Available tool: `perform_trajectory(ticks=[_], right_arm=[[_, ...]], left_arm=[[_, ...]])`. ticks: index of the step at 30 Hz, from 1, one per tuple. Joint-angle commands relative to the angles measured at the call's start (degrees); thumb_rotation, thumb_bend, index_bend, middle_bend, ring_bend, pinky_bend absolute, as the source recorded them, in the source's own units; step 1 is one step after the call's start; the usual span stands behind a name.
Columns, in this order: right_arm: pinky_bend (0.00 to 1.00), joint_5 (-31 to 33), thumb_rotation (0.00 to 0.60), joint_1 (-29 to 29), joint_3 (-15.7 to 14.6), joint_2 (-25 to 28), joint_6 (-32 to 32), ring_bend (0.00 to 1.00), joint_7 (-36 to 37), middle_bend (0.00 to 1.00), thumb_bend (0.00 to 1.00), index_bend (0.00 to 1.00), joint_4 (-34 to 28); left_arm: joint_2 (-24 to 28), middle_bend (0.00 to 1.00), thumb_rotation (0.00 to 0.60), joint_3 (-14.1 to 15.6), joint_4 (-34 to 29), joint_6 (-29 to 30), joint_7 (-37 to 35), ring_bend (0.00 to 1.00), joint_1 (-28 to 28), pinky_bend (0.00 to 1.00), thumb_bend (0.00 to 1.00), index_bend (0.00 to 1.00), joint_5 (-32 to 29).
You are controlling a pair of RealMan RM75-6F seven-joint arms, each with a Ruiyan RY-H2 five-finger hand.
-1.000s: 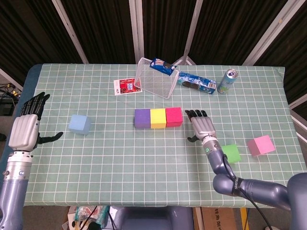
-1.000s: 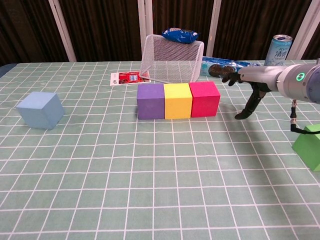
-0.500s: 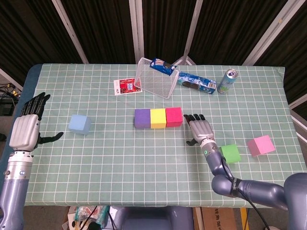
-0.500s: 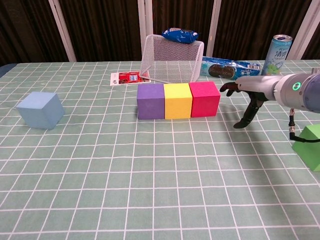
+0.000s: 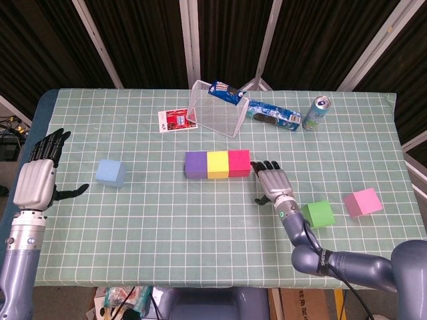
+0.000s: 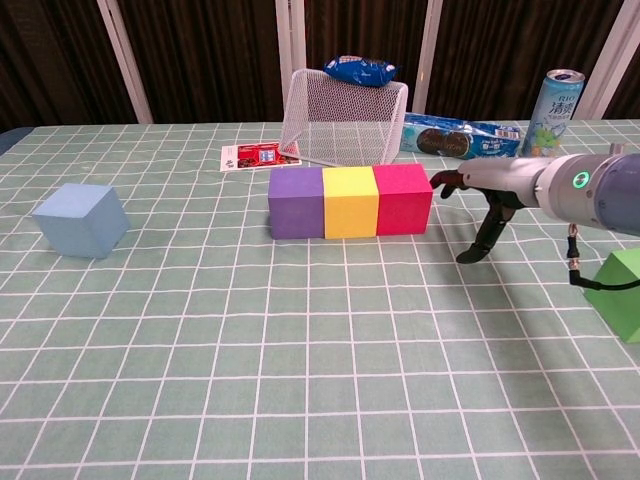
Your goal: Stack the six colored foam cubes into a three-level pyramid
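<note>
A purple cube (image 5: 195, 165), a yellow cube (image 5: 217, 164) and a red cube (image 5: 239, 163) stand in a tight row at mid table. My right hand (image 5: 272, 183) hovers above the table, fingers spread and holding nothing; its fingertips (image 6: 440, 184) touch the red cube's (image 6: 403, 198) right side. A green cube (image 5: 318, 214) sits just right of that wrist, and a pink cube (image 5: 363, 202) further right. The light blue cube (image 5: 110, 172) rests alone at the left. My left hand (image 5: 37, 179) hovers open by the table's left edge, apart from the blue cube.
A tipped wire basket (image 5: 215, 107) with a blue snack packet (image 5: 225, 91) on it stands behind the row. A cookie pack (image 5: 273, 116), a can (image 5: 315, 112) and a red card (image 5: 175, 121) lie along the back.
My right hand slid left and closer to the red cube, and the three-cube row shifted slightly left. The left hand stayed put.
</note>
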Motion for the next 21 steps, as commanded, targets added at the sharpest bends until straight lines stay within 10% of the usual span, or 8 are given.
perform_trajectory(ticks=[1, 21], right_arm=[[0.00, -0.08, 0.600, 0.02, -0.11, -0.12, 0.13, 0.00, -0.16, 0.13, 0.25, 0.00, -0.10], [0.00, -2.21, 0.600, -0.63, 0.42, 0.77, 3.88, 0.00, -0.80, 0.08, 0.25, 0.00, -0.74]], left_arm=[[0.04, 0.00, 0.600, 0.01, -0.02, -0.06, 0.02, 0.00, 0.01, 0.05, 0.08, 0.00, -0.13], [0.00, 0.00, 0.600, 0.00, 0.22, -0.23, 0.19, 0.00, -0.06, 0.04, 0.08, 0.00, -0.43]])
